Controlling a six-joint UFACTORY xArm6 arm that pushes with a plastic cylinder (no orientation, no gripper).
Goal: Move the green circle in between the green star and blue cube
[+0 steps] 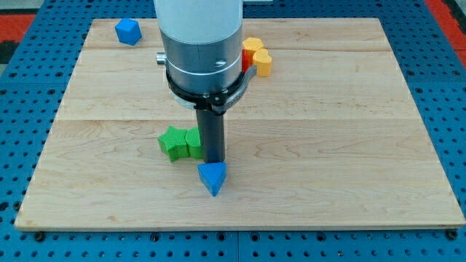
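Observation:
The green star (173, 143) lies left of the board's middle. A second green block, seemingly the green circle (194, 143), touches the star's right side and is partly hidden by my rod. The blue cube (127, 31) sits at the view's top left corner of the board, far from both. My tip (213, 161) rests on the board just right of the green circle, touching or nearly touching it. It is also at the top edge of a blue triangle (212, 177).
Two yellow blocks (254, 47) (263, 64) sit at the view's top, right of the arm's body, with a sliver of a red block (246, 62) beside them. The wooden board (349, 145) lies on a blue pegboard. The arm's white body hides part of the board's top middle.

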